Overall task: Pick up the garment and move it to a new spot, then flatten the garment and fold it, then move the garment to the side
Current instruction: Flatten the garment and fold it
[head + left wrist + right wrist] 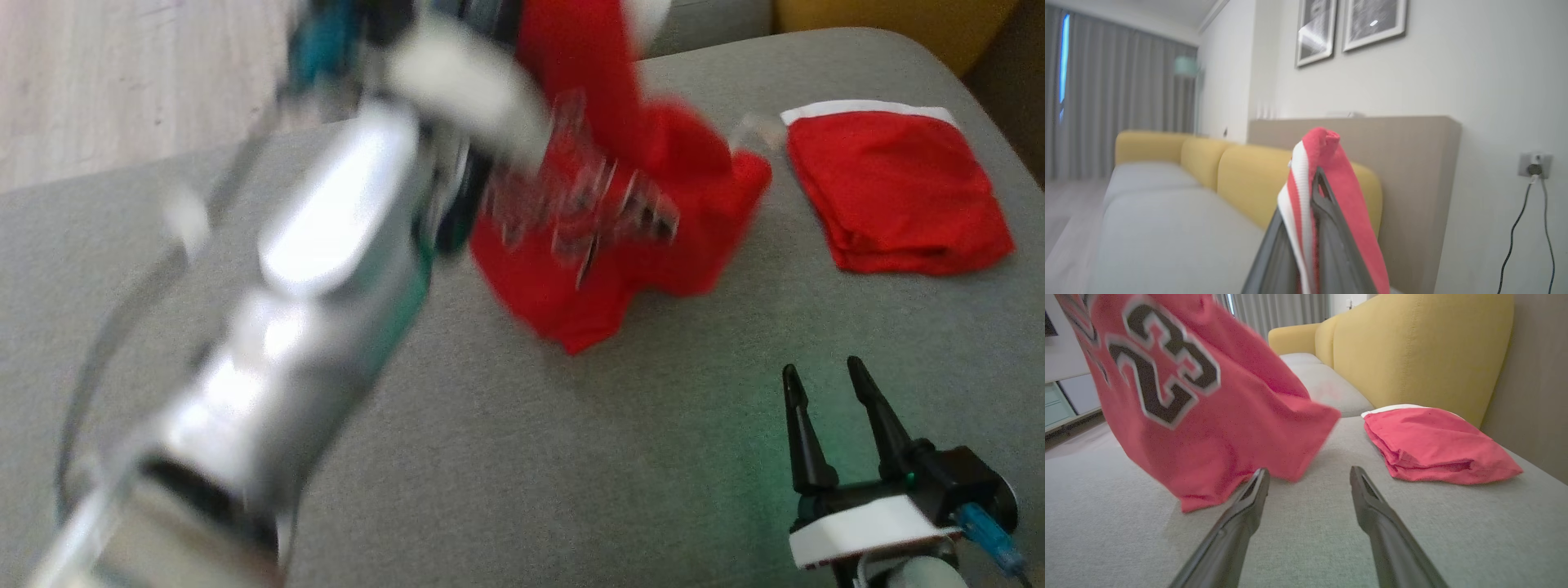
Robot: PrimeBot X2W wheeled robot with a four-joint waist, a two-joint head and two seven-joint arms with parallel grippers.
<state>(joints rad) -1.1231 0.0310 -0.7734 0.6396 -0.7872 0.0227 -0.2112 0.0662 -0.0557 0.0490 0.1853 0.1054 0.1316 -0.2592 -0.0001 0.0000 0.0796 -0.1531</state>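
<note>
The garment (620, 245), a red jersey with a black number outlined in white, hangs lifted over the grey sofa seat (571, 474), and its lower edge brushes the cushion. My left forearm (326, 245) reaches up the head view, blurred. In the left wrist view my left gripper (1312, 192) is shut on a bunched red fold with white trim (1331, 163). My right gripper (822, 367) rests open and empty low over the seat at the front right. In the right wrist view the jersey (1208, 416) hangs just beyond and left of its fingertips (1308, 471).
A second red garment with a white edge (898, 188) lies folded at the seat's back right, also visible as a folded pile (1433, 445). A yellow backrest (1412, 347) bounds the far side. Wooden floor (106, 73) lies beyond the seat's left edge.
</note>
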